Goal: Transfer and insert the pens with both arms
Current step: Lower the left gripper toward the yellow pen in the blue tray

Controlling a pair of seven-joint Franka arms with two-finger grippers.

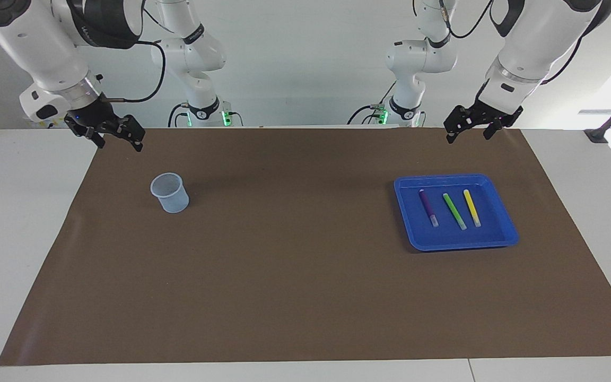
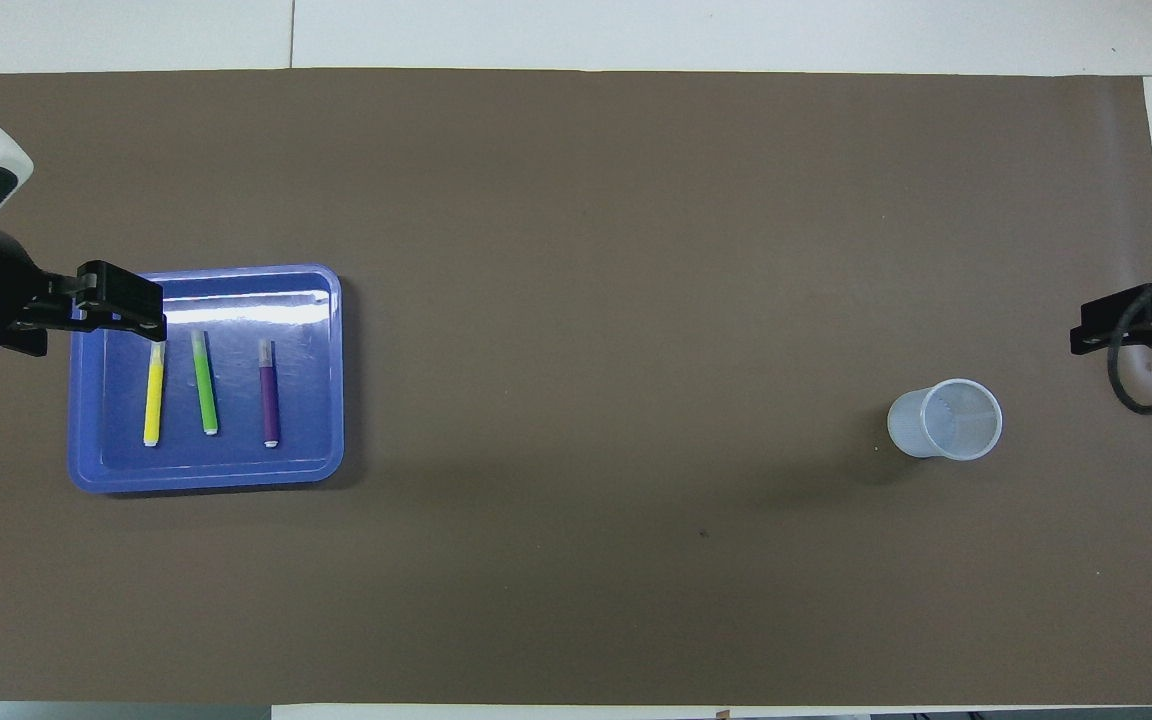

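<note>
The blue tray (image 1: pixel 456 241) lay on the brown mat (image 1: pixel 295 276) toward the left arm's end of the table. In the tray the purple pen (image 1: pixel 428 207), the green pen (image 1: pixel 454 211) and the yellow pen (image 1: pixel 471 207) lay side by side, apart from each other. The clear cup (image 1: pixel 169 192) stood upright well apart from the tray, toward the right arm's end. The left gripper (image 1: pixel 469 129) hung near the tray with its fingers spread and empty. The right gripper (image 1: pixel 117 139) hung well apart from the tray, also spread and empty.
</note>
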